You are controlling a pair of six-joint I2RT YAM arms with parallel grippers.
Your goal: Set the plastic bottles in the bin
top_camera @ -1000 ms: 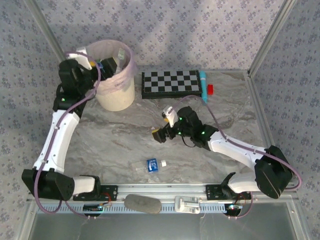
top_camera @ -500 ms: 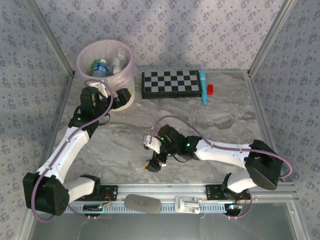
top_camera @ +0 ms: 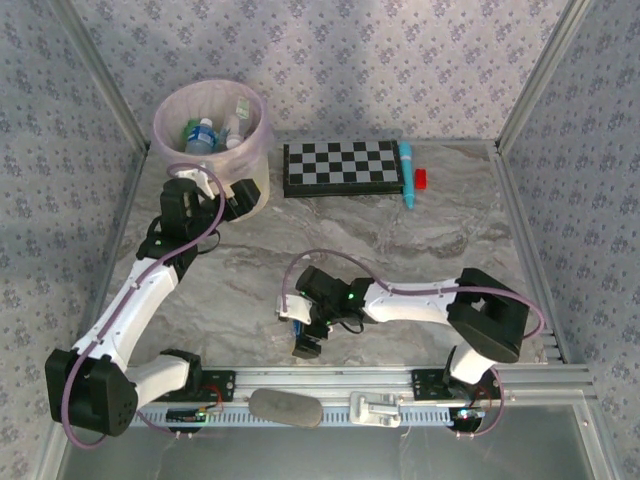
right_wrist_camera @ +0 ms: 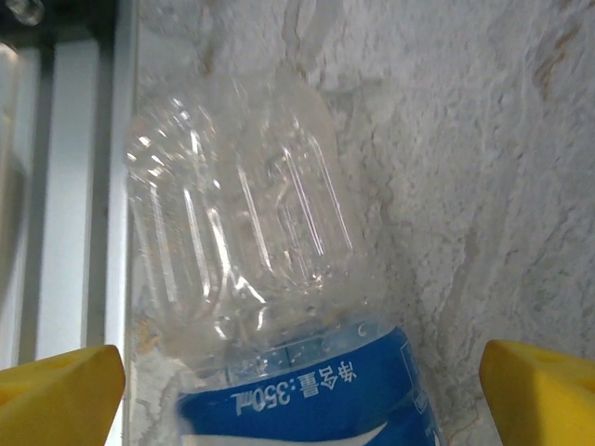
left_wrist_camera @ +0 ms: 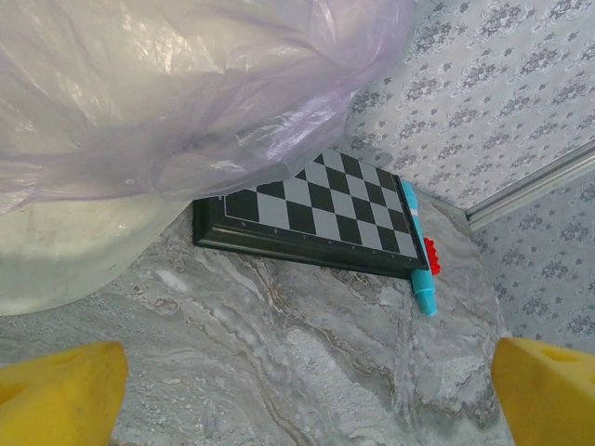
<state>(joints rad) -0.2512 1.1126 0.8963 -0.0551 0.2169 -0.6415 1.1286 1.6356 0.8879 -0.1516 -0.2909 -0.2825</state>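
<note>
The grey, marble-veined counter (top_camera: 450,240) is boxed in by patterned walls, with an aluminium rail (top_camera: 330,378) along its near edge. At the far left stands the bin (top_camera: 262,130), a round cream tub with a thin, wrinkled pink liner folded over its rim. Several plastic bottles (top_camera: 203,137) already lie inside it, one of them clear with a blue label.

The left hand (left_wrist_camera: 307,390) hangs just beside the bin's wall with its yellow pads spread wide and nothing between them. The liner billows close overhead in the wrist view.

Right of the bin lies a flat black-framed checkerboard (top_camera: 343,167), well away from both hands.

Close to the rail, the right hand (right_wrist_camera: 297,390) is spread fully open over one remaining bottle (right_wrist_camera: 270,307). This bottle is clear, ribbed and slightly crumpled, with a blue label, and it lies on the counter. The pads stand either side of it, with no contact visible.

A teal marker (top_camera: 407,172) rests against the board's right edge. A small red block (top_camera: 421,179) sits just beside the marker.
</note>
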